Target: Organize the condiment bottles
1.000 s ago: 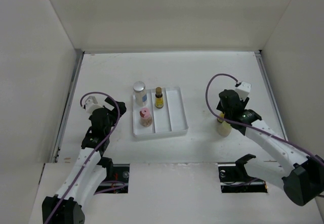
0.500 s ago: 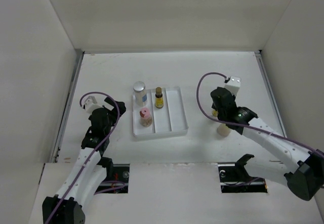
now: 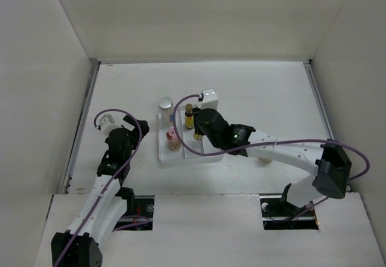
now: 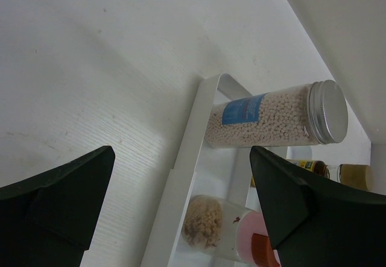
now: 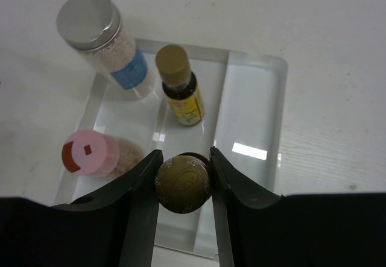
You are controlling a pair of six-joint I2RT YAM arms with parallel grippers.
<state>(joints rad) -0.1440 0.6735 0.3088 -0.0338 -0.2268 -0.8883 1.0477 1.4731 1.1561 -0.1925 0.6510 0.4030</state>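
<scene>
Right pincer (image 5: 183, 181): we see it closed on a dark brown bottle (image 5: 183, 185), one finger pressed on either side of its tan cap.
Right arm: in the top view it reaches from the right across the table (image 3: 271, 86), so that the pincer sits over the white tray (image 3: 220, 150).
Held bottle: it stands upright between the fingers, above the near end of the tray's middle compartment. We cannot tell whether its base touches the tray floor.
Left pincer (image 4: 181, 210): it is spread wide and holds nothing. Its two dark fingers frame the wrist view, and it sits left of the tray and apart from it.
Clear bottle (image 5: 102, 38): it has a silver cap, a blue label and pale grains inside. We see it upright at the far end of the left compartment.
Pink-capped bottle (image 5: 90, 152): it is in the same left compartment, at the near end, well apart from the clear one.
Second brown bottle (image 5: 181, 86): it has a yellow label and a tan cap. It stands upright at the far end of the middle compartment, just beyond the held bottle and not touching it.
Right compartment: we see only the glossy white floor, with a glint of light on it.
Tray position: it lies near the middle of the table, with its long sides running away from the arms.
</scene>
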